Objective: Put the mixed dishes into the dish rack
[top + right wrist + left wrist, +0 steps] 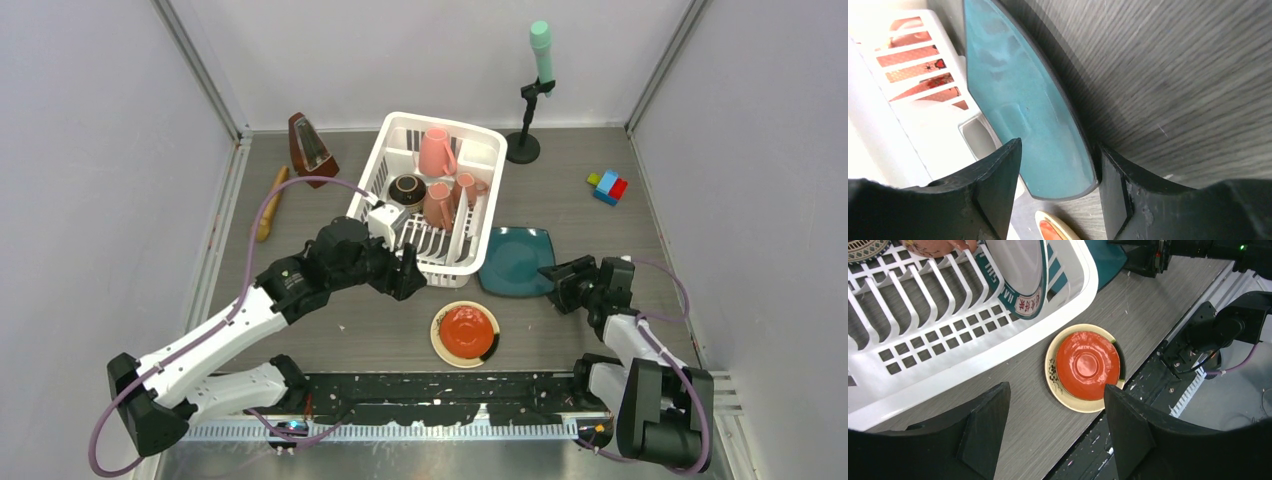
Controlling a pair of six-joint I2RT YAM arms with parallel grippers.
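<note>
The white dish rack (487, 150) holds three pink mugs (437, 152) (438, 206), a brown bowl (407, 188) and a teal-rimmed white plate (1018, 265) standing in its slots. The cream plate with red centre (465, 332) lies on the table in front of the rack. My left gripper (407, 272) is open and empty at the rack's near edge, with the cream plate (1083, 365) just ahead of its fingers. A teal square plate (515, 260) lies against the rack's right side. My right gripper (553, 283) is open with its jaws astride that plate's right rim (1033, 110).
A brown metronome (312, 145) and a wooden stick (271, 203) lie left of the rack. A teal-topped black stand (530, 110) is at the back. Coloured toy blocks (608, 187) sit at the right. A black rail (440, 395) runs along the near edge.
</note>
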